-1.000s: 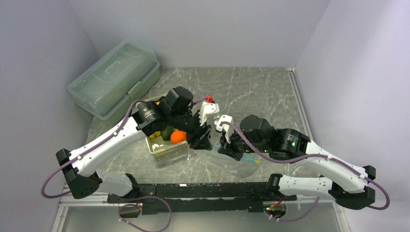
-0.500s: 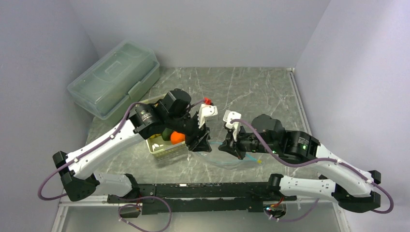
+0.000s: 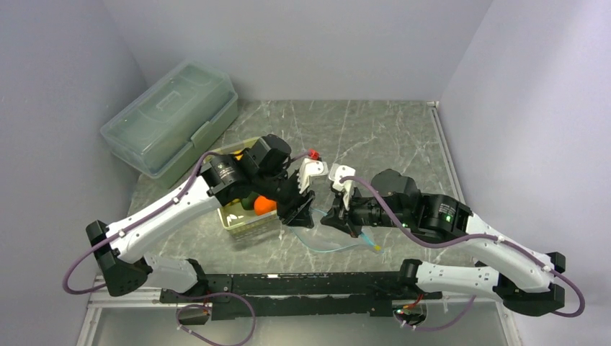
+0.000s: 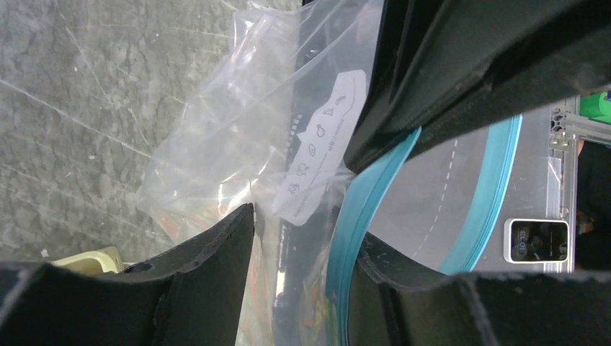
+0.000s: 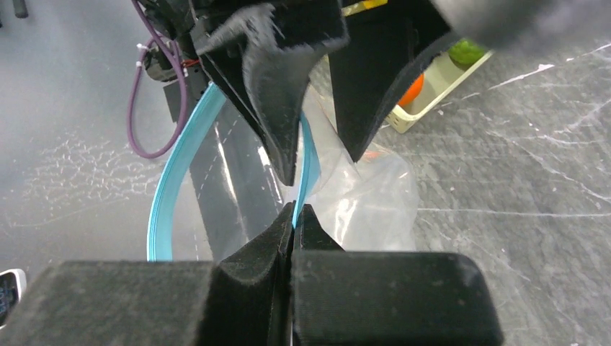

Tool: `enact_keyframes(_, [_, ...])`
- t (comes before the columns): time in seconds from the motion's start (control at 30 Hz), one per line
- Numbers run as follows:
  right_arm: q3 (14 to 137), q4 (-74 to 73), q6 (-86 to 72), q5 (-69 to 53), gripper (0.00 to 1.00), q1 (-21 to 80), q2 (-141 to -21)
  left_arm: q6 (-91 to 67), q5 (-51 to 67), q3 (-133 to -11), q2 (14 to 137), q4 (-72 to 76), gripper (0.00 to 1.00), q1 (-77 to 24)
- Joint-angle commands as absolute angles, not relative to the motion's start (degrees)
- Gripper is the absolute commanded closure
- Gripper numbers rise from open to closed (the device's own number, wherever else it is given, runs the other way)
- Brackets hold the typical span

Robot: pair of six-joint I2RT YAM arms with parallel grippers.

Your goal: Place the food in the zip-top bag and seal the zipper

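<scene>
Being pinched at its mouth by the clenched right tool [image 5: 292, 216], the zip-top bag [image 4: 238, 130] is held just right of the basket [image 3: 248, 223], where the food [image 3: 264, 205] is seen; the zipper [image 5: 162, 209] is straddled by the left tool [image 4: 306, 238], its jaws standing apart.

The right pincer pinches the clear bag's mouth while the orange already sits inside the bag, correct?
No: the orange sits in the basket, not inside the bag, as the top view shows. The right pincer does pinch its mouth.
</scene>
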State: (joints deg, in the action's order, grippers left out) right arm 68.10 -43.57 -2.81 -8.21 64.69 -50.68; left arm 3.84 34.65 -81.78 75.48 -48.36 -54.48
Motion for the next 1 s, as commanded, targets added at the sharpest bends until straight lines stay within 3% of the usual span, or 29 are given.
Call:
enact_keyframes(0.0, [68.78, -39.55, -3.21, -10.39, 1.0, 64.78, -51.55, 5.27, 34.92, -84.38, 76.73, -48.3, 0.52, -54.78])
enact_keyframes(0.13, [68.31, -39.21, -3.2, -9.89, 1.0, 64.78, -51.65, 5.31, 34.12, -85.6, 77.49, -48.15, 0.63, -54.76])
enact_keyframes(0.37, [67.85, -39.73, -3.36, -7.41, 1.0, 64.73, -52.2, 5.33, 36.26, -87.65, 79.54, -47.87, 0.67, -54.76])
enact_keyframes(0.53, [67.77, -41.08, -4.04, -2.71, 1.0, 64.77, -51.93, 6.15, 37.29, -88.67, 79.87, -49.03, 1.0, -54.76])
enact_keyframes(0.63, [67.76, -41.79, -4.31, -1.46, 0.99, 64.77, -51.69, 6.33, 37.53, -88.41, 79.79, -48.9, 1.0, -54.76])
enact_keyframes(0.8, [67.55, -44.42, -4.93, 3.54, 0.75, 64.77, -50.29, 5.39, 35.12, -86.69, 78.3, -47.47, 1.0, -54.76])
enact_keyframes(0.97, [67.53, -48.36, -5.82, 4.87, 0.66, 64.77, -48.69, 5.21, 34.13, -86.57, 76.87, -48.22, 1.0, -54.76])
